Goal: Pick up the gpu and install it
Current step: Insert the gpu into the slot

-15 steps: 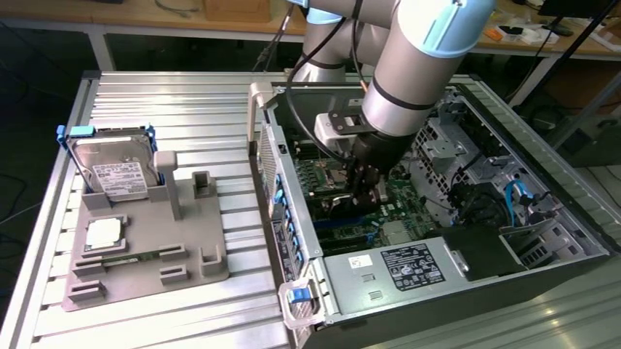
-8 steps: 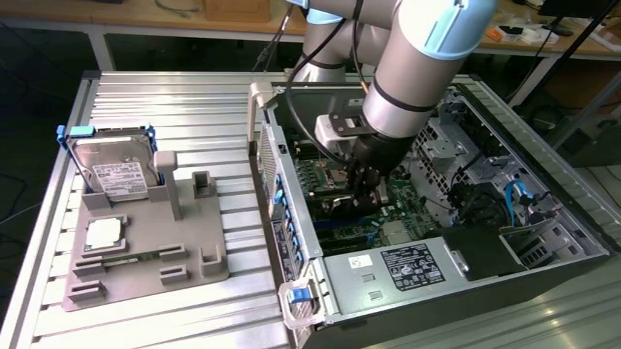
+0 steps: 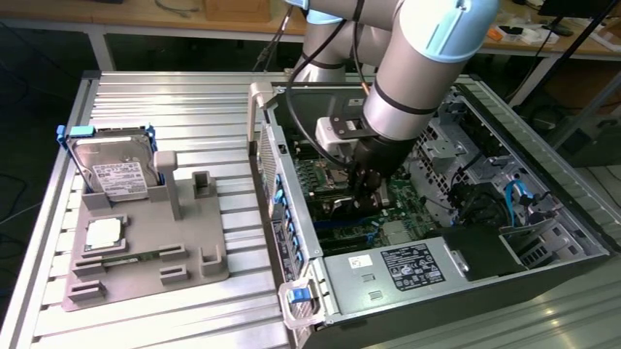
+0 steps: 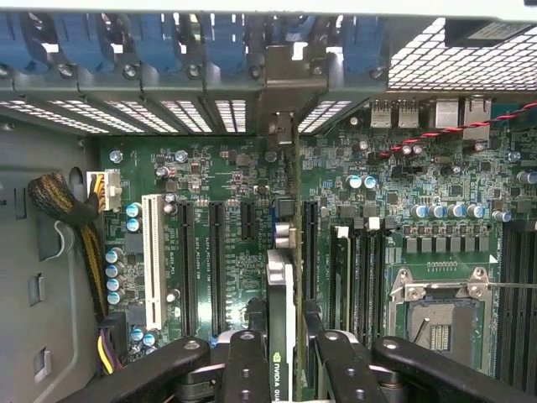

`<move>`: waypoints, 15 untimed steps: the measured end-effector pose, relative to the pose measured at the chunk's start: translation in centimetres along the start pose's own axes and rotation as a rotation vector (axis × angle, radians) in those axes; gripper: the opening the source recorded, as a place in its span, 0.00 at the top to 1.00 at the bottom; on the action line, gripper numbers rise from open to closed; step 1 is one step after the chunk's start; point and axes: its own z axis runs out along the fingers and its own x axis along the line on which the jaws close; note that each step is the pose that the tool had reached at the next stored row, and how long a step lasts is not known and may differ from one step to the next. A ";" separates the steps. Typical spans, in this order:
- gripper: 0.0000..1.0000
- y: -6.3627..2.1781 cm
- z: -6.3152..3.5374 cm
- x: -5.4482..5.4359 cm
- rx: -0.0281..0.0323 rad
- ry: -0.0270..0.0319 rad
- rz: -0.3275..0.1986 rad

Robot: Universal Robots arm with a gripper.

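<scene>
Clearly, the gripper [image 4: 281, 357] is clamped on the gpu [image 4: 280, 277], with its fingers [image 4: 243, 361] pinching the card's two faces. The card stands edge-on above the motherboard [image 4: 210, 168] inside the computer case [image 3: 388, 298], and its metal bracket [image 4: 281, 92] reaches toward the rear slot openings. The slot beneath it is hidden by the card itself, so I cannot tell whether they line up. If the connector sits slightly off, pressing down would likely strain the board or bend contacts. The bracket might also snag the case's rear wall and tilt the card in the grip.
</scene>
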 end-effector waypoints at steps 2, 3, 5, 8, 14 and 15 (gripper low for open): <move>0.73 0.01 -0.01 0.0 0.0010 0.0000 0.000; 0.73 0.02 -0.01 0.1 0.0015 -0.0001 0.000; 0.73 0.02 -0.01 0.1 0.0023 -0.0001 0.000; 0.73 0.06 -0.01 0.2 0.0035 -0.0001 0.000; 0.73 0.10 -0.02 0.4 0.0068 -0.0002 0.000; 0.73 0.11 -0.03 0.5 0.0072 0.0000 0.000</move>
